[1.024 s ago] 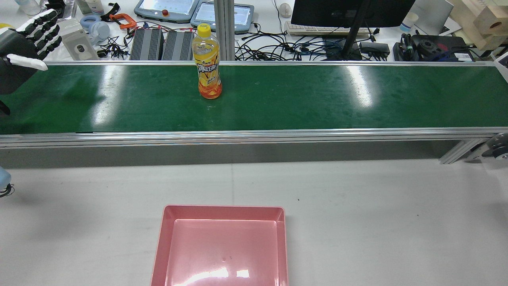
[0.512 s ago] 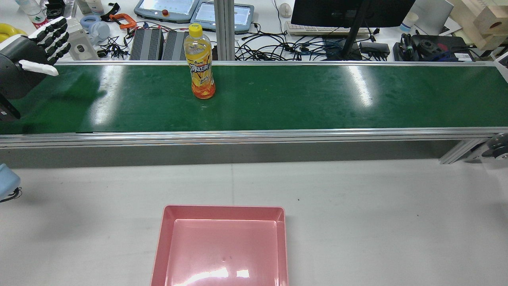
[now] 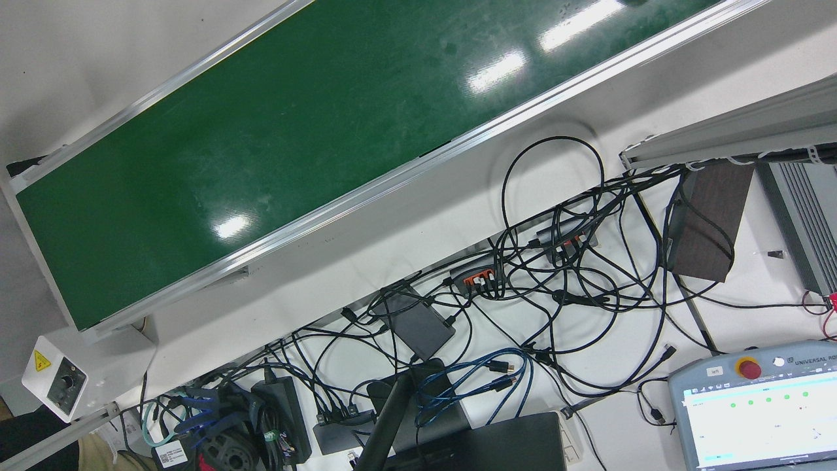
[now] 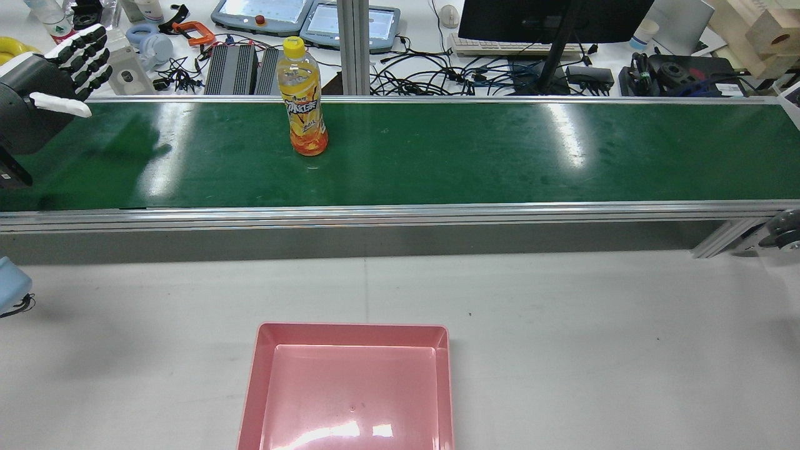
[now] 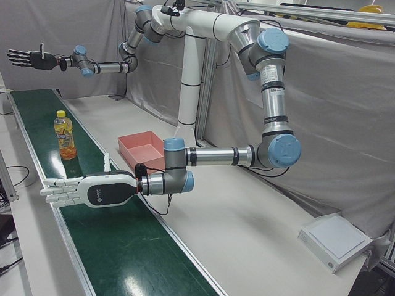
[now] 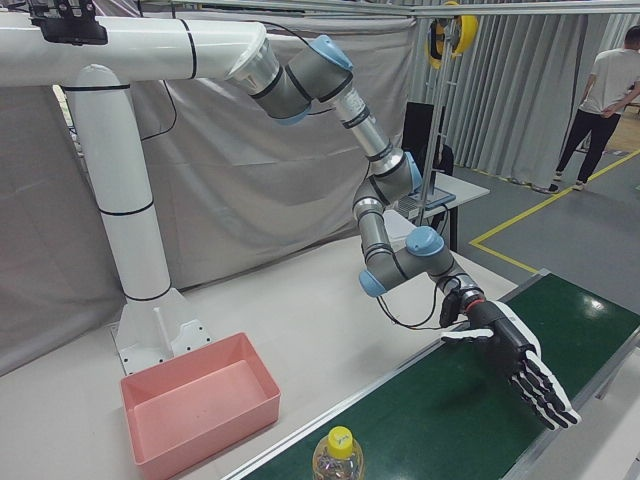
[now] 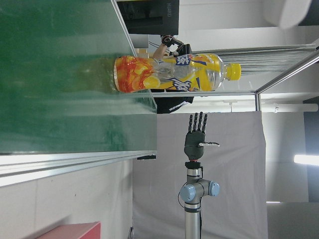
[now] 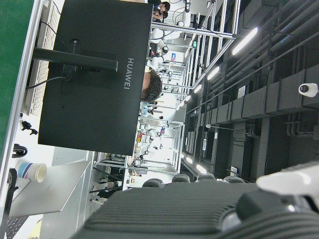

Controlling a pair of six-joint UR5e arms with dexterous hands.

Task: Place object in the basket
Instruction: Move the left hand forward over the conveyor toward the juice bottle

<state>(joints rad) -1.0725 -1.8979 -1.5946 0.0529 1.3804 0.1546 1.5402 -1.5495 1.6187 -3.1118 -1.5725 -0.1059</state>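
While our left hand (image 4: 47, 78) hovers spread flat and empty over the belt's end, palm facing along the belt, the bottle (image 4: 302, 100) stands upright well ahead of it. We judge it waits for a side grasp. Our right hand (image 5: 28, 59), also spread, stays clear; the basket (image 4: 350, 387) sits empty behind.

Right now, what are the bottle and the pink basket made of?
The orange drink bottle looks like clear plastic: you can see liquid through it, under a printed wrap and yellow cap. The pink basket looks like smooth, glossy molded plastic, since lights reflect off its floor.
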